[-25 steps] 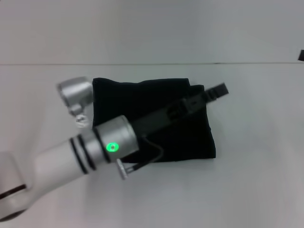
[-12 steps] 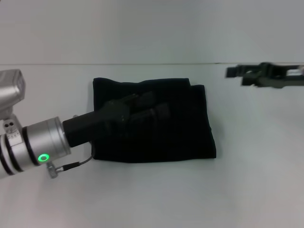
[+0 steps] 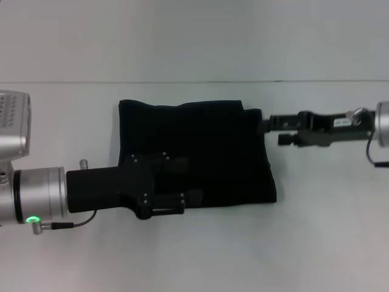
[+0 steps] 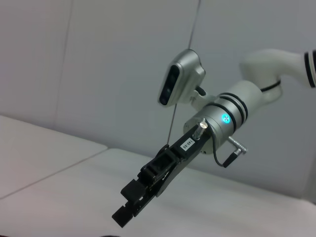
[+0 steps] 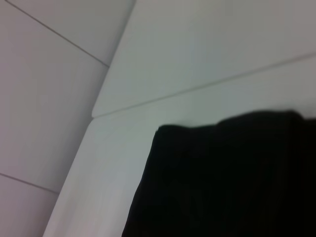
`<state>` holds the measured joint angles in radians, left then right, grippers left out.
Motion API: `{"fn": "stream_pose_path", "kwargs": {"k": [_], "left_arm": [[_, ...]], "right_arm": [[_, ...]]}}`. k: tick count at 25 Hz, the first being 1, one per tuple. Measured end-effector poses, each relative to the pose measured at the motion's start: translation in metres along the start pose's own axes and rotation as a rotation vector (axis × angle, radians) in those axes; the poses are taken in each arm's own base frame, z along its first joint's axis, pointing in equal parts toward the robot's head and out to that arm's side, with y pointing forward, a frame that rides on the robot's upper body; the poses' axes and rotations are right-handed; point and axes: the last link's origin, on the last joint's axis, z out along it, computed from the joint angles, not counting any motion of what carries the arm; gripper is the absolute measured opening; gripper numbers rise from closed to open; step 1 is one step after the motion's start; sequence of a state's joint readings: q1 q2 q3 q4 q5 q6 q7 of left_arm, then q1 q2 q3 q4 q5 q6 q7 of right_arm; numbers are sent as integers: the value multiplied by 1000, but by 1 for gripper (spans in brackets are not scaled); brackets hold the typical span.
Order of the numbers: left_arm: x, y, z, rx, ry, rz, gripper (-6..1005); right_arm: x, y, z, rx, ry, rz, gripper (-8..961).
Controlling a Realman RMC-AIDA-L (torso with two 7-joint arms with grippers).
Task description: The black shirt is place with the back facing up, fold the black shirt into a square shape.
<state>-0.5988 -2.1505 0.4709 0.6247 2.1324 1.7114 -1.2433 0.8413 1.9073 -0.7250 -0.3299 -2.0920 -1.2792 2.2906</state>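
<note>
Although already folded into a compact, roughly rectangular block, the black shirt (image 3: 194,155) is seen lying flat near the middle of the white surface (image 3: 194,255), with a narrow layer protruding along its right edge. The left gripper (image 3: 182,182) is held over the near-left part of the shirt, its jaws spread apart and nothing clasped between them; whether they rest on the cloth cannot be told. The right gripper (image 3: 267,125) is brought level with the shirt's upper right corner, just beside the protruding layer; its jaws are open and empty.

The step in hand is judged to be a late one, the squaring of the block. A pinch on the right edge, carried leftward, is what the next move would call for.

In the left wrist view the right gripper (image 4: 129,205) is shown from the side, which the head view lacks. In the right wrist view only a shirt corner (image 5: 222,177) is given.
</note>
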Motion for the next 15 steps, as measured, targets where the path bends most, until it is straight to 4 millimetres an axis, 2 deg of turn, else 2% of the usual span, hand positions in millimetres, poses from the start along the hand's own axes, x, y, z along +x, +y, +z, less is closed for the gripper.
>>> {"fn": "stream_pose_path", "kwargs": {"k": [7, 15], "left_arm": [[-4, 1, -4, -12, -52, 84, 723], [-5, 1, -4, -6, -53, 89, 722]], "right_arm": [[16, -4, 20, 42, 29, 46, 881], [17, -6, 31, 80, 6, 55, 879]]}}
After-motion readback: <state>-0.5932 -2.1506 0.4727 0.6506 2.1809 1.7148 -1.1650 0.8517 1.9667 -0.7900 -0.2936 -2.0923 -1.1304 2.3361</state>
